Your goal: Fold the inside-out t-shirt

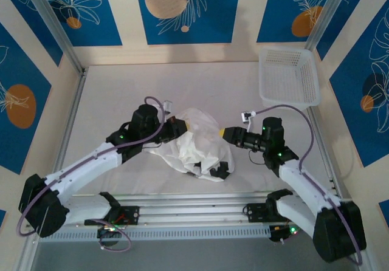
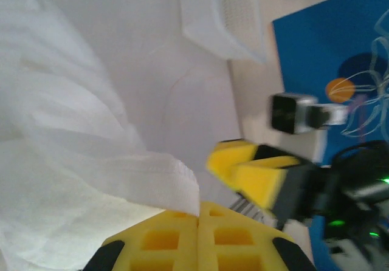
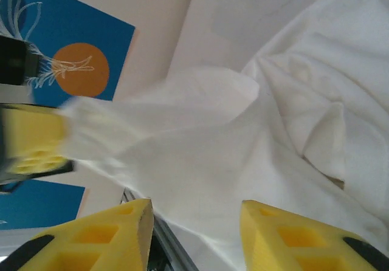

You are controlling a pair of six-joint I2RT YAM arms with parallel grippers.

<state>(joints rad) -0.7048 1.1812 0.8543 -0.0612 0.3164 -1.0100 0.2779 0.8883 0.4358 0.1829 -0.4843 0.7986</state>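
While the left gripper [image 2: 198, 215] has its yellow fingers pressed together on a hemmed edge of the inside-out t-shirt [image 1: 193, 146], the right gripper [image 3: 194, 216] has its fingers apart with nothing clamped between them. The shirt is a crumpled white heap in the middle of the table [image 1: 121, 89], between the two grippers in the top view. Left gripper sits at the heap's far left side, touching it, and the pinched edge is raised off the heap. Right gripper is just beside the heap's far right side, pointing at it; cannot tell if the tips touch cloth. In the right wrist view the cloth stretches as a sheet from the left gripper at the left edge to the bunched folds on the right, passing beyond the gap of the right fingers. In the left wrist view the right gripper's fingers are near the held hem, to its right, apart from it. Small dark patch [image 1: 223, 170] at the heap's near right corner. White mesh basket [image 1: 290, 79] at the far right corner, well apart from the shirt.
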